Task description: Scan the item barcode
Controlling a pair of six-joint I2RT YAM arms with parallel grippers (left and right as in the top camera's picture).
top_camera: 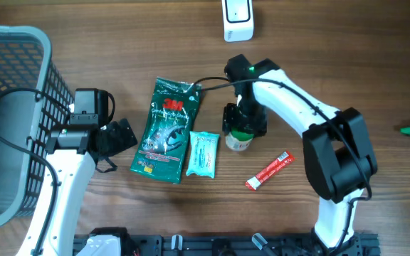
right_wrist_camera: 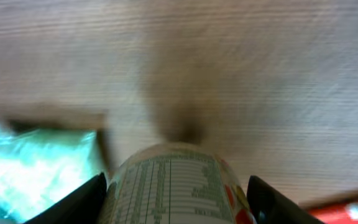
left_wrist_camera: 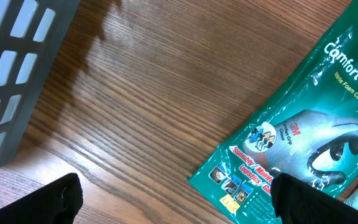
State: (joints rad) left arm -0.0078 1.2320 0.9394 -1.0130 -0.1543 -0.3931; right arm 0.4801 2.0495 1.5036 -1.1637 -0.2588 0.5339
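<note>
Pick-up stage here — the right tool [right_wrist_camera: 177, 202] sits astride the small bottle [top_camera: 238, 141], one finger on each flank and the printed label facing the wrist camera. The pads pinch it. The bottle is near the middle of the worktop [top_camera: 333, 57], just beside the pale blue packet [top_camera: 203, 153]. The left tool [top_camera: 117, 136] hangs wide and empty toward the left edge, near the green glove pack [top_camera: 169, 128]. The white scanner [top_camera: 238, 20] waits at the far edge. Next, by my reading: lift and carry the bottle to the scanner — barcode turned to face it.
</note>
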